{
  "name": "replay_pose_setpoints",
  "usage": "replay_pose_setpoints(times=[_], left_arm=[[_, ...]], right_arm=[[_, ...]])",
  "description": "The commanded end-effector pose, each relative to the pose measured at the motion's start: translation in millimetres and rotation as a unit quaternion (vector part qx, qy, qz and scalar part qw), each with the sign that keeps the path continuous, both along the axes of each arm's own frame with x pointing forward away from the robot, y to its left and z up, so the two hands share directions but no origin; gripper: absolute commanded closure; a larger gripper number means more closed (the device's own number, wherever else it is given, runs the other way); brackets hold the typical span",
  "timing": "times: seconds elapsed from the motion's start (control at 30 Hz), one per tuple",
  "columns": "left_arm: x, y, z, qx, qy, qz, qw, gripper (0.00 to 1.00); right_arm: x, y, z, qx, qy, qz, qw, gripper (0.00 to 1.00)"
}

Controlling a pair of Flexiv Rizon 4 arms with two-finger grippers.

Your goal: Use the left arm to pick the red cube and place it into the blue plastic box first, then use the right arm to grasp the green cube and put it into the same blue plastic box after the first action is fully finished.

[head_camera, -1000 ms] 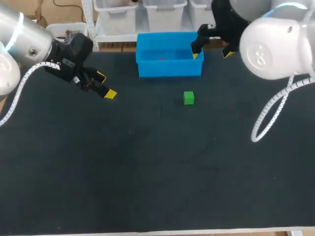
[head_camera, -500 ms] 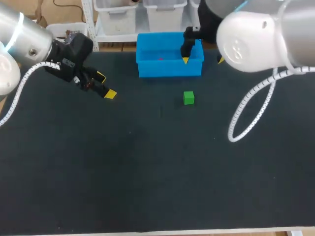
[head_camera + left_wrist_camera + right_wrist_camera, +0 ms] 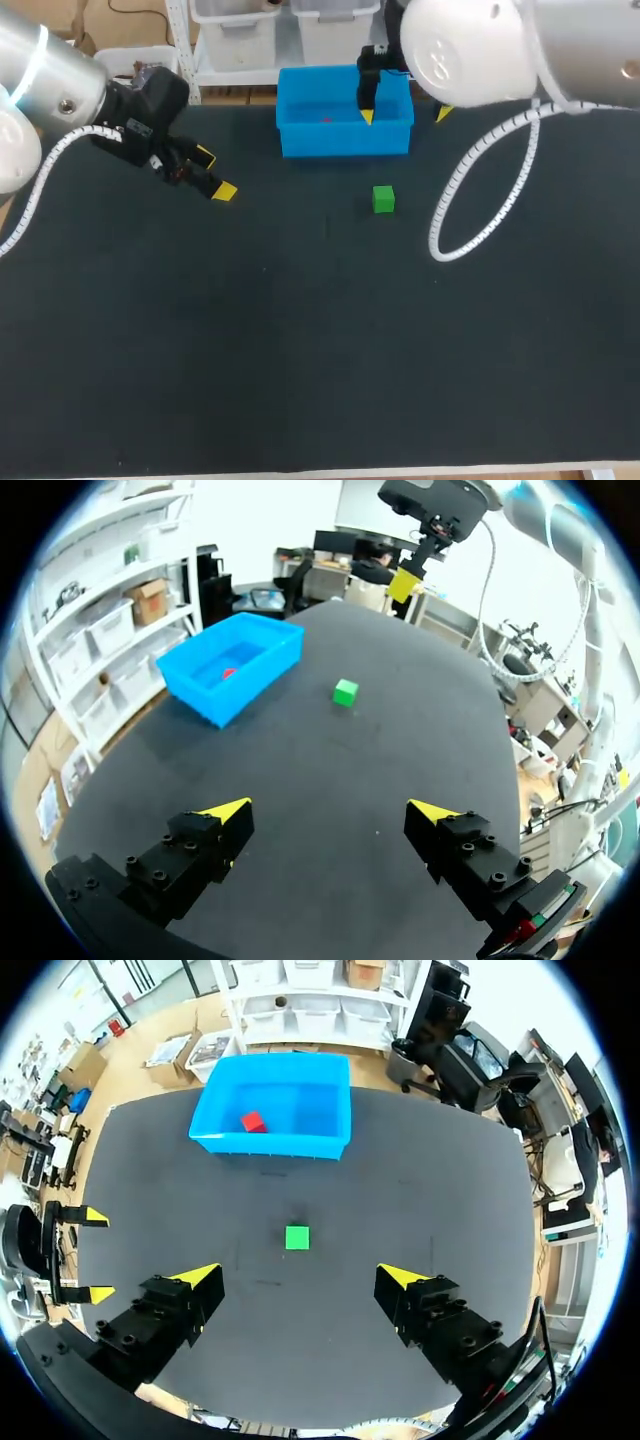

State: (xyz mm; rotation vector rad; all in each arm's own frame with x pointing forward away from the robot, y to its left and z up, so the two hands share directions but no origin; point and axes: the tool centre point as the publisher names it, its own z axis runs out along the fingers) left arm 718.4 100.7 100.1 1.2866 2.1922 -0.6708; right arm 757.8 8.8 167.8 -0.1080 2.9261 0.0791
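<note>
One red cube lies in blue box

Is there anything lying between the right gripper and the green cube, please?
Nothing. In the right wrist view the right gripper, open, has the green cube just ahead of its fingers, with only bare table between them.
</note>
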Motion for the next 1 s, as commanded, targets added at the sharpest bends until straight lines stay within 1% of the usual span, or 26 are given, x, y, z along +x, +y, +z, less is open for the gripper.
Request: replay_pose_setpoints(times=[0.03,0.17,0.23,0.93,1.0], left_arm=[[-0.3,1.1,-1.2,-0.003,-0.002,-0.001,1.0,0.0],[-0.3,1.1,-1.2,-0.003,-0.002,-0.001,1.0,0.0],[-0.3,1.1,-1.2,-0.003,-0.002,-0.001,1.0,0.0],[-0.3,1.1,-1.2,-0.003,-0.002,-0.001,1.0,0.0],[-0.3,1.1,-1.2,-0.003,-0.002,-0.001,1.0,0.0]], right_arm=[[6.5,5.2,1.7,-0.007,0.021,0.001,1.0,0.0],[7.0,8.1,3.8,-0.017,0.021,0.012,1.0,0.0],[8.0,10.0,6.6,-0.012,0.013,0.013,1.0,0.0],[8.0,10.0,6.6,-0.012,0.013,0.013,1.0,0.0],[9.2,11.2,3.3,-0.014,0.018,0.021,1.0,0.0]])
